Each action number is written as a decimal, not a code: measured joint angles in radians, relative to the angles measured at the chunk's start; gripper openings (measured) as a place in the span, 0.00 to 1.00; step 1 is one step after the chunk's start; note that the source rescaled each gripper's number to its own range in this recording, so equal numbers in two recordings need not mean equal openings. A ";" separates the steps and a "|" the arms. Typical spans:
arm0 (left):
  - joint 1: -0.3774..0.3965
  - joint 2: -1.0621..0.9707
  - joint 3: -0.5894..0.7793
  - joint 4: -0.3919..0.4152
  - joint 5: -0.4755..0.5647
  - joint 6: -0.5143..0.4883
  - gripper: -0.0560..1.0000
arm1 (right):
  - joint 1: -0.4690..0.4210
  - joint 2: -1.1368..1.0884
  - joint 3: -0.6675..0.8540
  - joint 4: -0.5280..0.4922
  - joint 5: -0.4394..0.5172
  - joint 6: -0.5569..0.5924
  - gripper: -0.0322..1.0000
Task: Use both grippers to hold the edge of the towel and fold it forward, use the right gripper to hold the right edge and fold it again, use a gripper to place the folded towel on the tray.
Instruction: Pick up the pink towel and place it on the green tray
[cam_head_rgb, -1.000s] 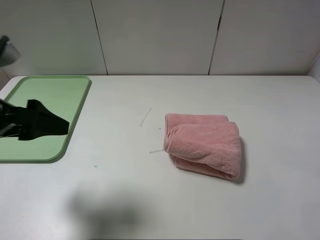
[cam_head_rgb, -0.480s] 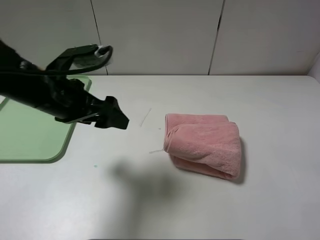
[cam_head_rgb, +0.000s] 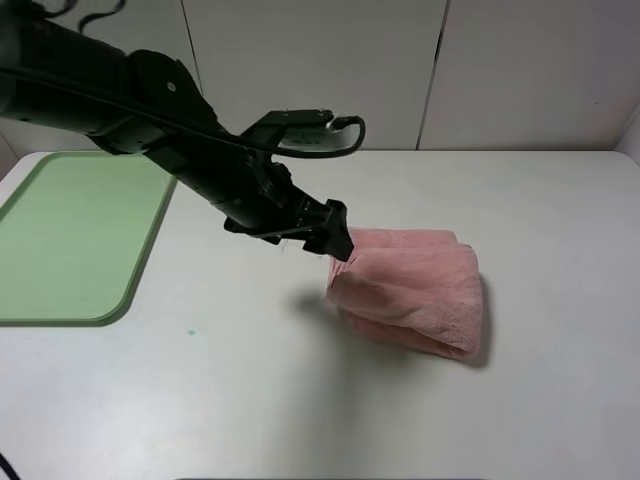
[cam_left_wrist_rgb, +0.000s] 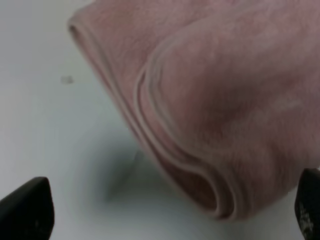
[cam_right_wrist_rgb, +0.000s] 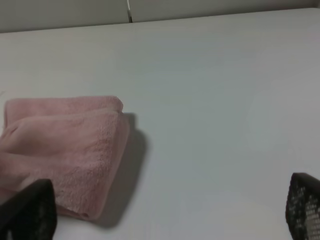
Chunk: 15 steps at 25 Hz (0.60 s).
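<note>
The left arm (cam_head_rgb: 170, 120) is stretching across the table (cam_head_rgb: 500, 400) from the far left, blocking passage over the middle; its gripper (cam_head_rgb: 335, 240) is crowding the folded towel's (cam_head_rgb: 415, 290) left end; bare tabletop is lying open right of and nearer than the towel; the green tray (cam_head_rgb: 75, 235) is sitting unobstructed, well apart at the left.

Robot test bench in a plain lab-like room

A bare white table (cam_head_rgb: 250, 400) fills most of the frame, with blank white wall panels (cam_head_rgb: 310, 70) across the top; only a green tray (cam_head_rgb: 70, 240) at the left and a folded pink towel (cam_head_rgb: 410, 290) at centre lie on it.
</note>
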 joint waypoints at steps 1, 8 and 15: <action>-0.007 0.018 -0.017 0.000 0.000 0.000 0.97 | 0.000 0.000 0.000 0.000 0.000 0.000 1.00; -0.057 0.138 -0.117 0.000 0.000 0.000 0.96 | 0.000 0.000 0.000 0.000 0.000 0.000 1.00; -0.089 0.228 -0.191 0.000 -0.001 0.000 0.96 | 0.000 0.000 0.000 0.000 0.000 0.000 1.00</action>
